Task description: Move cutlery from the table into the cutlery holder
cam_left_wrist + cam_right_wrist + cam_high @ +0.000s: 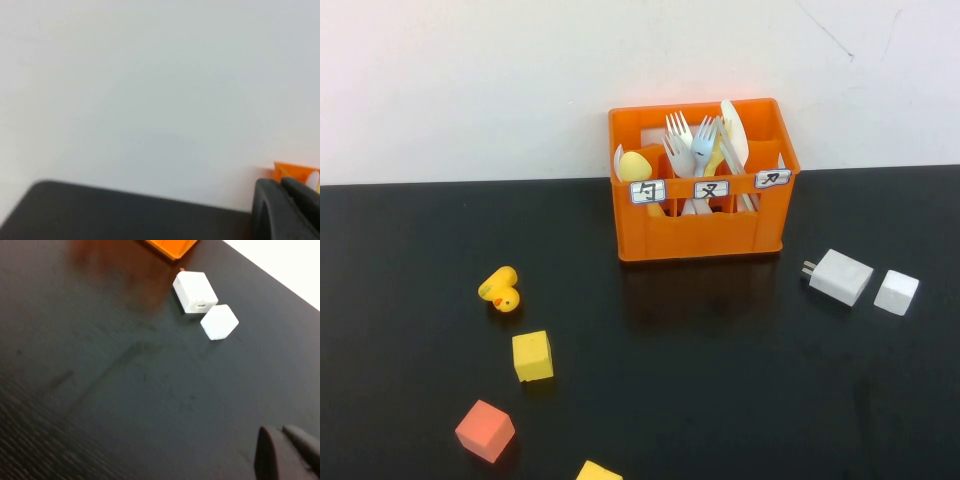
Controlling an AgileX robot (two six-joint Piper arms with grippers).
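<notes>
The left pincer (287, 210) is closed on nothing, the cutlery holder (292, 172) well beyond its tips. The right pincer (287, 452), also closed and empty, hovers over the counter (125, 390), with the white charger (195, 291) well ahead. All the cutlery (695, 150) stands in the holder; both pincers are well clear of it.

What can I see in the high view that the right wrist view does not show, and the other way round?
Only the high view shows the whole cutlery holder with the cutlery standing in it, the duck and the cubes. Neither arm appears there. Only the right wrist view shows the right gripper, shut, above bare table. Both show the white charger and the white block beside it. The left gripper, also shut, appears only in the left wrist view.
</notes>
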